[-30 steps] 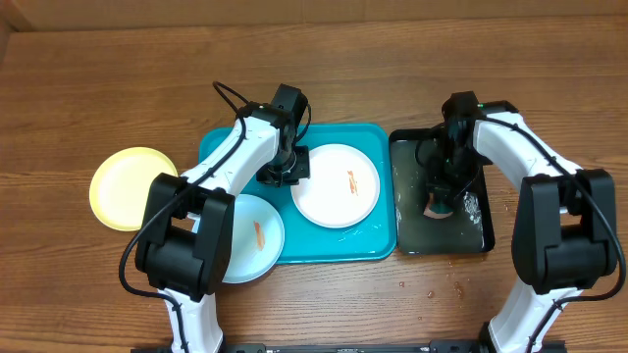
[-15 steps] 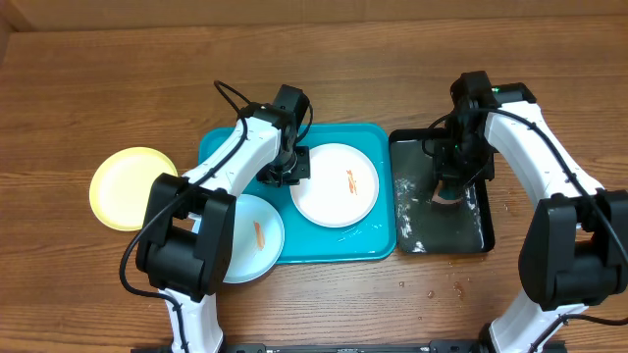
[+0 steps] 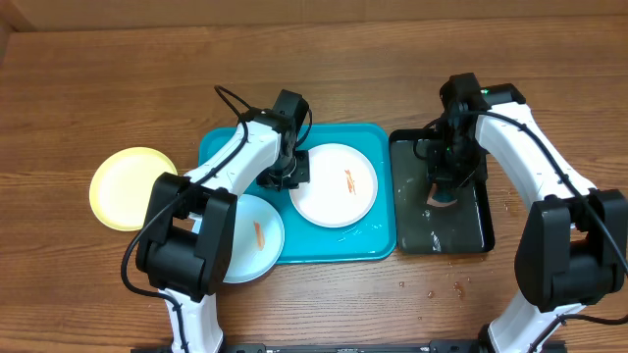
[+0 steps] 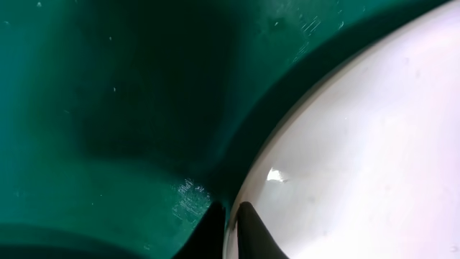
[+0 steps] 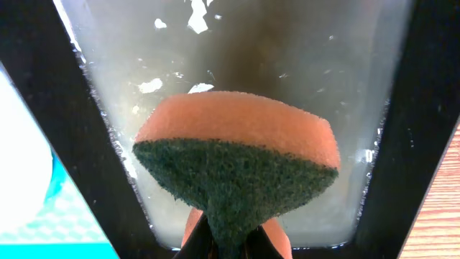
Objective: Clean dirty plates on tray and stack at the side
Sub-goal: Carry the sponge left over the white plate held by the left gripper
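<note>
Gripping the rim of the white plate (image 3: 336, 191), the left pincer (image 3: 285, 177) stands at that plate's 9 o'clock edge. In the left wrist view its two dark fingertips (image 4: 253, 232) are drawn together with the plate's thin edge caught between them. The white plate (image 4: 359, 144) lies flat inside the turquoise tray (image 3: 339, 245), toward the tray's 3 o'clock side, and carries a short red-orange smear (image 3: 350, 177) near its middle.

A pale blue plate (image 3: 245, 245) sits across the tray's 7 o'clock corner, partly over the low rim, with its own red-orange smear (image 3: 258, 235). It is partly hidden by the left arm. A yellow plate (image 3: 128, 186) rests on the wooden tabletop (image 3: 98, 78) at 9 o'clock from the tray, apart from it.

A narrower black tray (image 3: 463, 230) stands just beside the turquoise tray at its 3 o'clock side. Over it, the right pincer (image 3: 444, 184) is clamped on a sponge (image 5: 237, 162), orange with a dark green scouring face. The wrist view shows the green layer squeezed into a narrow neck between the jaws. The sponge (image 3: 439, 203) hangs over the black tray's wet, cloudy floor, which is flecked with white foam (image 5: 194, 21).
</note>
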